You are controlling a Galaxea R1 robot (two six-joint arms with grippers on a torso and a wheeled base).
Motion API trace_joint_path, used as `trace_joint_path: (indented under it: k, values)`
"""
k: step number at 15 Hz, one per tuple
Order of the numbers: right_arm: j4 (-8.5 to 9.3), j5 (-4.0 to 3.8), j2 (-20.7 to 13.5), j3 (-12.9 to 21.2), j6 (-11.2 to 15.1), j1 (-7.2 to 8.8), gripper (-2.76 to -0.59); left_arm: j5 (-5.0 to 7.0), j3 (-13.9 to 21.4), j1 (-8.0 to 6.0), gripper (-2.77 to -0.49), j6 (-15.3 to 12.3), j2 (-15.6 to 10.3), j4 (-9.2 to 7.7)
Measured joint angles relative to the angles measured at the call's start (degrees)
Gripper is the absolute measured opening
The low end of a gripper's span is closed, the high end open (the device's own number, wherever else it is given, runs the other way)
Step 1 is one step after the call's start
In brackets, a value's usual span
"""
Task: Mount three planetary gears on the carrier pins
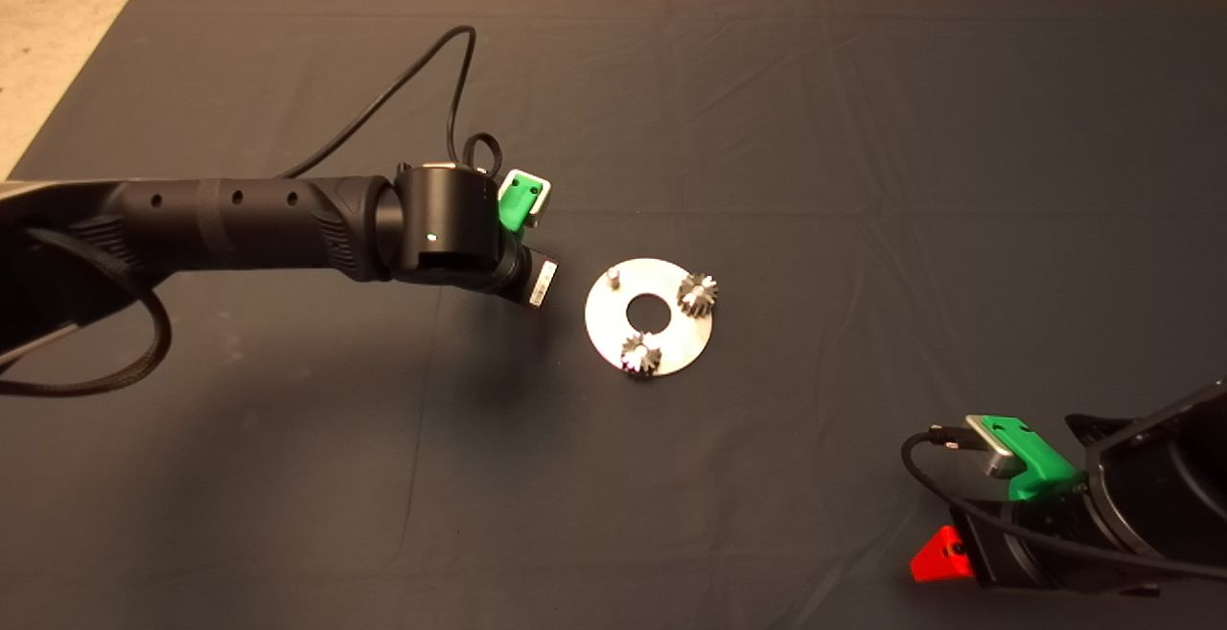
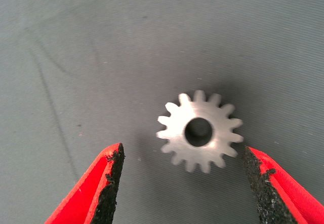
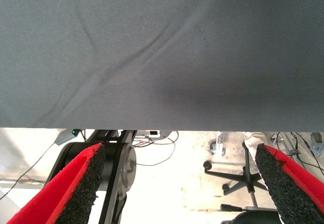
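The shiny round disc [image 1: 661,340] lies mid-mat with a central hole. Two planetary gears [image 1: 698,294] [image 1: 640,354] sit on two of its carrier pins. The third pin [image 1: 613,275] stands bare at the disc's left side. The third gear [image 2: 199,131] lies flat on the mat, apart from the disc, and is hidden under the left wrist [image 1: 451,222] in the head view. My left gripper [image 2: 182,152] is open just above this gear, with a finger on each side and not touching it. My right gripper [image 3: 179,150] is open and empty, parked at the mat's lower right [image 1: 944,555].
The left arm [image 1: 240,222] reaches in from the left and ends just left of the disc, with its cable [image 1: 460,83] looping above it. The right wrist view looks past the mat's edge at a chair base [image 3: 243,176] and cables on the floor.
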Motion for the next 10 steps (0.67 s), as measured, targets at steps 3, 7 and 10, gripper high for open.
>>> trace_joint_path:
  k: [3, 7, 10]
  values:
    - [0.00, 0.00, 0.0, 0.0, 0.0, 0.00, -1.16, -0.44, -1.3, 0.01, -1.64, -0.2, 0.0, -0.05]
    - [0.00, 0.00, 0.0, 0.0, 0.0, 0.00, -1.16, -0.75, -2.7, 0.02, -1.64, -0.5, 0.0, -0.02]
    - [0.00, -0.01, 0.0, 0.0, 0.0, 0.00, -1.16, -0.96, -2.7, 0.02, -1.64, -1.0, 0.0, -0.02]
